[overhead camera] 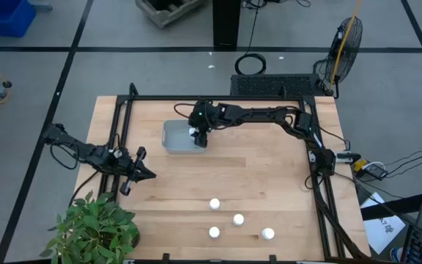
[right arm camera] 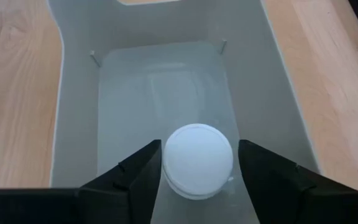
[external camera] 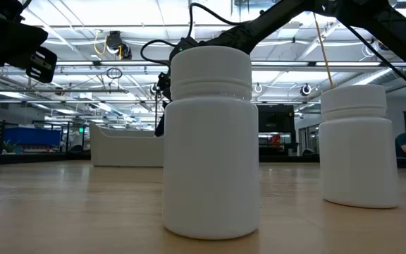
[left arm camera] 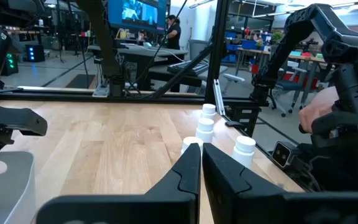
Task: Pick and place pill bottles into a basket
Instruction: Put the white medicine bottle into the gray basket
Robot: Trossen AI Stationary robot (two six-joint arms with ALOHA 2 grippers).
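right wrist: bottle (right arm camera: 198,160) between fingers (right arm camera: 143,169) inside basket (right arm camera: 73,112) | high: hidden

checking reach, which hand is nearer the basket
Right. The right hand is over the basket, a pill bottle between its fingers; the left hand waits off its near-left corner.
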